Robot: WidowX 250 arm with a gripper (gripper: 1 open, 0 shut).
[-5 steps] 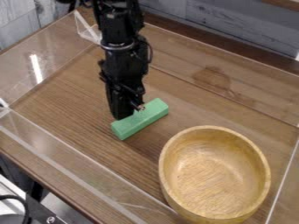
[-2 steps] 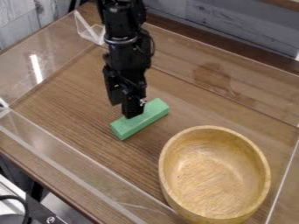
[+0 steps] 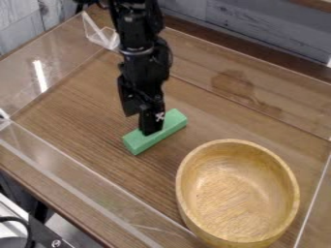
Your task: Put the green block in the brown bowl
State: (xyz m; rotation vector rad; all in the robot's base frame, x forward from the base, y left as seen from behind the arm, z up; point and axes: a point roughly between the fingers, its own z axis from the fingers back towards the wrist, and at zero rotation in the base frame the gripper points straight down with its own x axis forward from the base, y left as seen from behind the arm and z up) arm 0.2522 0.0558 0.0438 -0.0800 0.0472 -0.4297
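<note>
Green block (image 3: pixel 157 134) lies flat on the wooden worktop (image 3: pixel 77 129), beside the brown bowl (image 3: pixel 238 193), not in it. Pincer (image 3: pixel 143 120) is at the block's middle, tips apart w/ no visible grip. Approach looks abt done; grasp, lift, move & drop into bowl remain.

And here's the single black arm, reaching down from above its jaws, the upper links stacked almost upright over them! The gripper (image 3: pixel 146 121) points downward, dark fingers hanging below the wrist, and the jaws are parted, one fingertip either side of the gap.
</note>
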